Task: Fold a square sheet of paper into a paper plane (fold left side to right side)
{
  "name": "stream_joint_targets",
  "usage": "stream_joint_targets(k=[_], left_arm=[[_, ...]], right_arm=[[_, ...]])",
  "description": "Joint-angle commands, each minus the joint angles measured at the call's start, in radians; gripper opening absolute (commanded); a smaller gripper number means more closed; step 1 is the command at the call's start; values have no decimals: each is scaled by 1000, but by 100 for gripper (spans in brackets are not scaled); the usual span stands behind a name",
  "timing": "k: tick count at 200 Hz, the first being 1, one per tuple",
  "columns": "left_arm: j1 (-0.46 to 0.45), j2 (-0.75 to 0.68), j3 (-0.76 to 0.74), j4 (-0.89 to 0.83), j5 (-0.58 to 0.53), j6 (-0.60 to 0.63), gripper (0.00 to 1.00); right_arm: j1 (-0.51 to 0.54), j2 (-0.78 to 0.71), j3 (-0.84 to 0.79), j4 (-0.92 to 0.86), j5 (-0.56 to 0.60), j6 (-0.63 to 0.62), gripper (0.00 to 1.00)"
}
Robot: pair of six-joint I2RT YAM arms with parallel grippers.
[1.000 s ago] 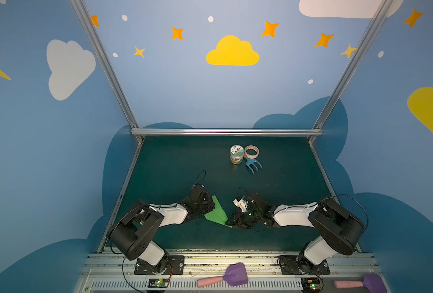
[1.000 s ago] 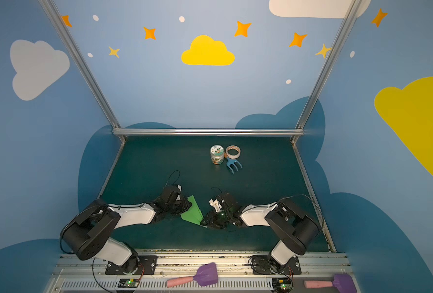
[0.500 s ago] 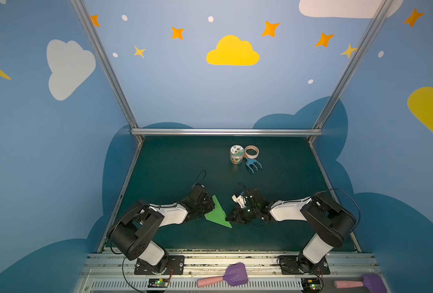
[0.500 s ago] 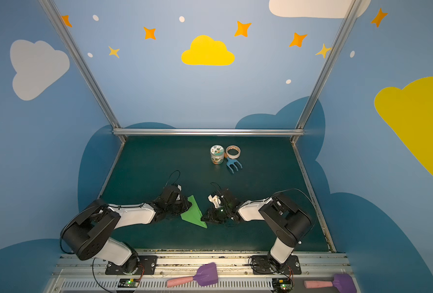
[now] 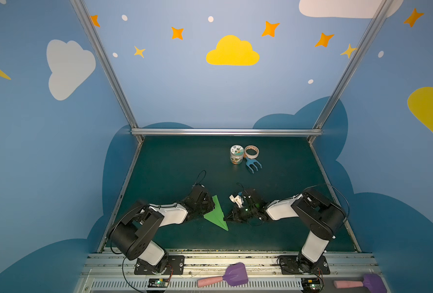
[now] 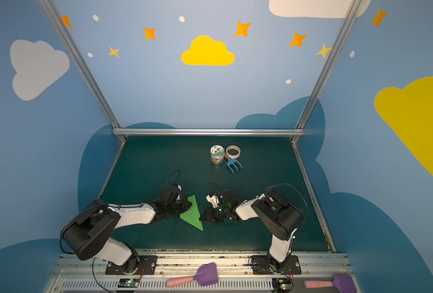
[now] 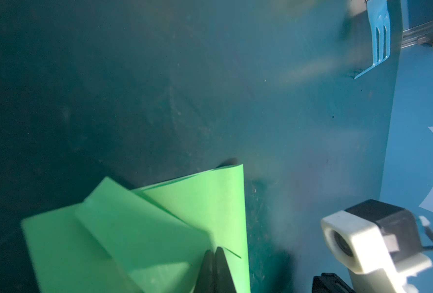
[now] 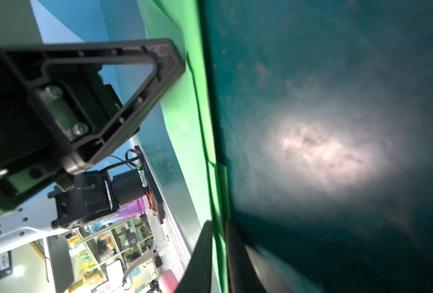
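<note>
Lying flat on the mat (image 5: pixel 185 165) between both arms, the paper plane (image 5: pixel 216 215) is a creased dart, nose toward the near rail. Right gripper (image 8: pixel 219 243) pinches its long edge, with paper between the jaws. Left gripper (image 7: pixel 214 255), tips pressed together, pins the layered flaps. Best done slowly: carry the pinched edge in a low arc, with the pin fixed on the crease. Both forearms reach inward, wrists low over the mat.

1 paper plane (image 5: pixel 216 215), 1 jar (image 5: pixel 236 154), 1 tape roll (image 5: pixel 246 153), 1 rake (image 5: pixel 253 165), 2 purple toys (image 5: pixel 235 276) (image 5: pixel 372 282).
</note>
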State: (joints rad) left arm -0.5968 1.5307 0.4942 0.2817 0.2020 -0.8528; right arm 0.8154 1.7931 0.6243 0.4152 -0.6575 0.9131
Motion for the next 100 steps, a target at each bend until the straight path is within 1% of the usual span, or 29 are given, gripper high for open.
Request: stream_joint_targets(k=[1, 13, 53, 82, 91, 100], left_arm=[[0, 33, -40, -142, -56, 4, 4], [0, 27, -45, -138, -56, 0, 4], [0, 6, -63, -133, -55, -8, 4], [2, -36, -35, -155, -27, 11, 4], [3, -63, -10, -177, -10, 22, 8], [6, -94, 25, -212, 3, 35, 19]], right_arm=[[5, 38, 24, -72, 60, 8, 7], [4, 40, 39, -76, 61, 10, 0], [6, 30, 43, -83, 63, 18, 0], [0, -8, 43, -105, 66, 13, 0], [-3, -28, 43, -113, 66, 14, 0], [-8, -52, 43, -128, 68, 11, 0]])
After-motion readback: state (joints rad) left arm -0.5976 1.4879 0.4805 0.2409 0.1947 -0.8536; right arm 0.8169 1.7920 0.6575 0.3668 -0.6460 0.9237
